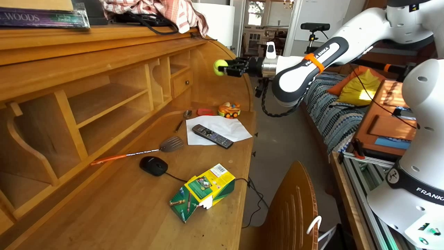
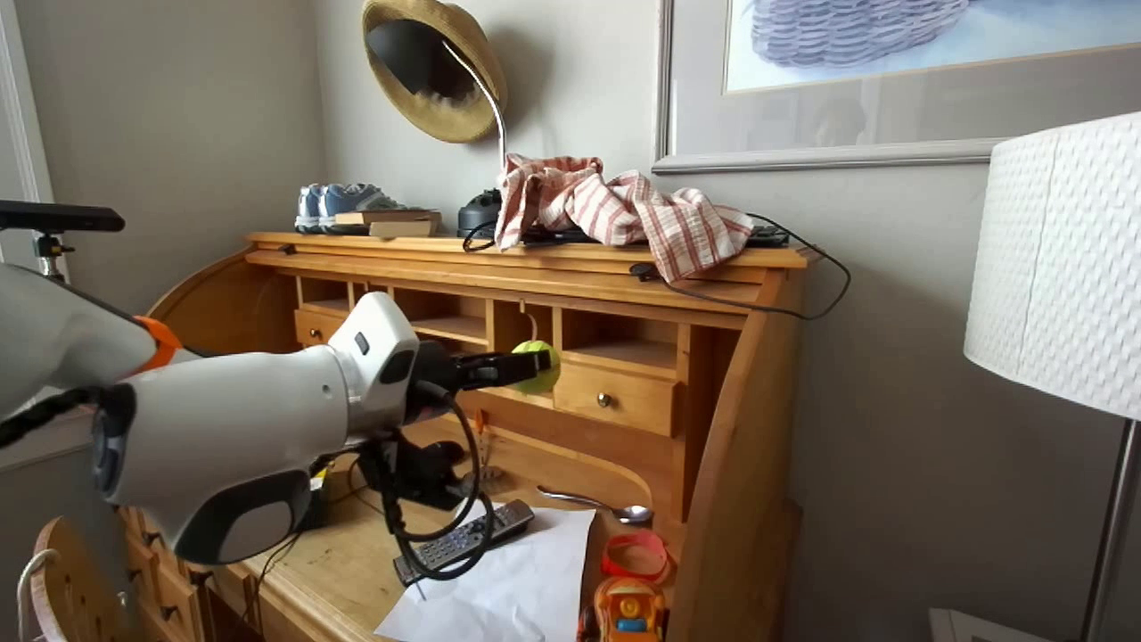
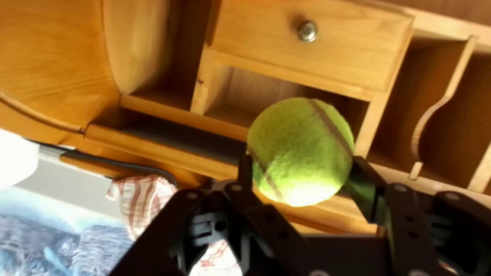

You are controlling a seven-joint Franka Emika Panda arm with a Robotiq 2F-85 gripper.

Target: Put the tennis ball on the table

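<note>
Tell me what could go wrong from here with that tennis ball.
Drop: the gripper holds the tennis ball up in the air, so if released early it could bounce and roll off the roll-top desk.
Bad landing: a remote control lies on white paper near an orange toy car; the ball might land on these.
Bump: a drawer and a cubbyhole show behind the ball in the wrist view, so a careless move might knock them.
</note>
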